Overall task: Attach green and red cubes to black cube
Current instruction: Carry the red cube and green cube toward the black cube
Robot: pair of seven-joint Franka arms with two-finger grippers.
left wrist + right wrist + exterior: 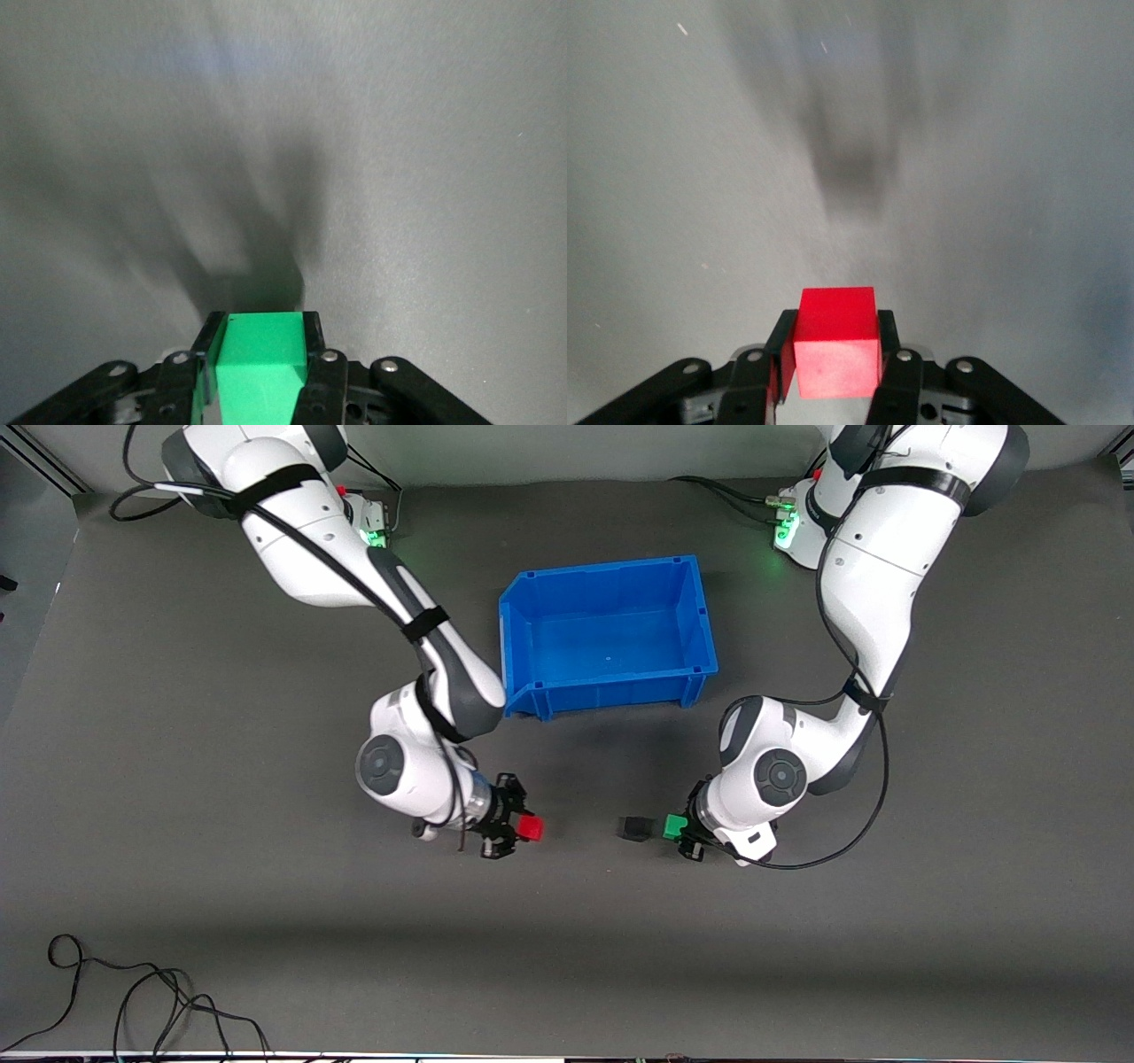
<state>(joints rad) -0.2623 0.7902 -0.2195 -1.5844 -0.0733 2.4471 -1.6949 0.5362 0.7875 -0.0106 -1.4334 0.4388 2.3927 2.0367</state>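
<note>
green cube (675,826) pinched in left gripper (684,834) beside black cube (634,828), lower centre; right gripper (516,828) pinches red cube (531,828).

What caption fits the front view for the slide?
Left gripper holds the green cube by the black cube; right gripper holds the red cube.

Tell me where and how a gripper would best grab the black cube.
Judging by its pose, grip the black cube from above on the two flat faces nearer to and farther from the front camera. The green cube, held by the left gripper, sits just off one end, and the red cube in the right gripper faces the other.
</note>
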